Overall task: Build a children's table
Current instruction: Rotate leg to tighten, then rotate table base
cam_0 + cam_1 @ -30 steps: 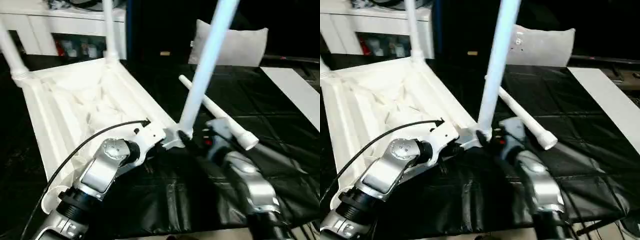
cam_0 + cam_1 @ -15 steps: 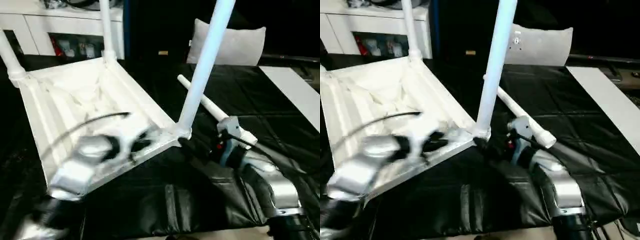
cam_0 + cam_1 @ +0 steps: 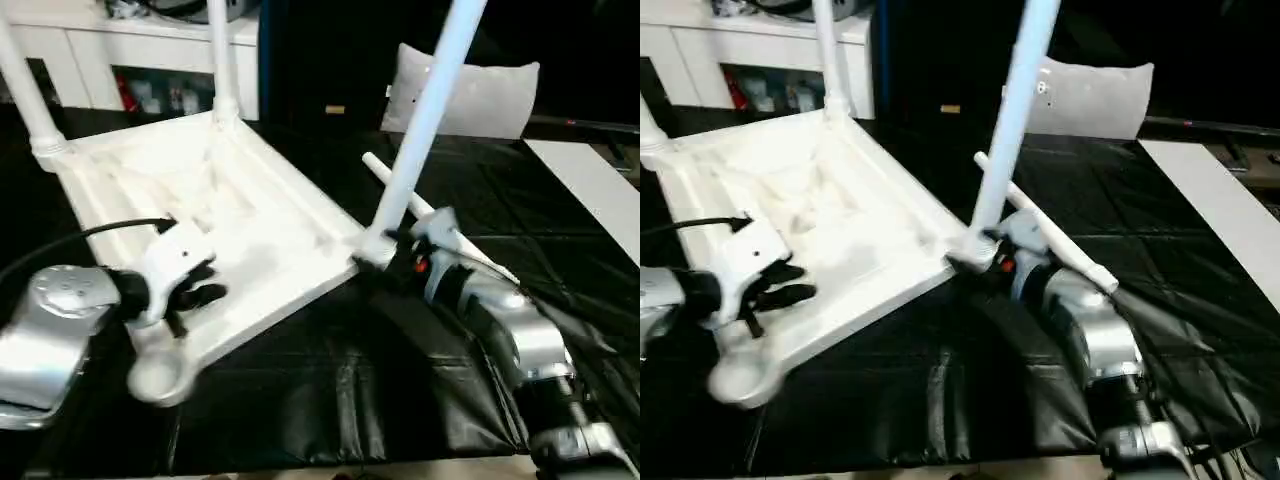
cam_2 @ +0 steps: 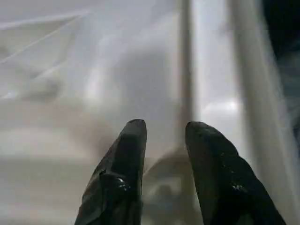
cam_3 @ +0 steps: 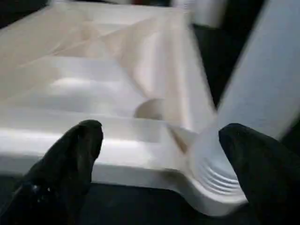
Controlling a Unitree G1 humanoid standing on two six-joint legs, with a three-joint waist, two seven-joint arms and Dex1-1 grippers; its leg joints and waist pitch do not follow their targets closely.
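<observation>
The white plastic table top (image 3: 240, 230) lies upside down on the black cover (image 3: 420, 380), its ribbed underside facing up. 3 white tube legs stand in its corner sockets: 1 at the far left corner (image 3: 25, 90), 1 at the far corner (image 3: 220, 60), and 1 at the near right corner (image 3: 425, 120), this last leaning up and to the right. The round socket at the near left corner (image 3: 160, 378) is empty. A 4th leg (image 3: 440, 225) lies flat on the cover just behind the right corner, partly hidden by the right arm.

The left gripper (image 3: 195, 290) hangs over the near left part of the underside, close to the empty socket. In the left wrist view its 2 black fingers (image 4: 122, 173) stand a small gap apart with nothing between them; the smooth underside and a raised rim show beyond their tips.

The right gripper (image 5: 159, 140) is at the near right corner of the top. Its fingers (image 5: 70, 159) are spread wide, one in front of the top's edge and the other beside the ribbed foot of the standing leg, gripping nothing.

A white-grey cushion (image 3: 475, 100) rests at the back, a flat white board (image 3: 590, 190) lies at the right, and a white shelf unit (image 3: 130, 50) stands behind on the left.
</observation>
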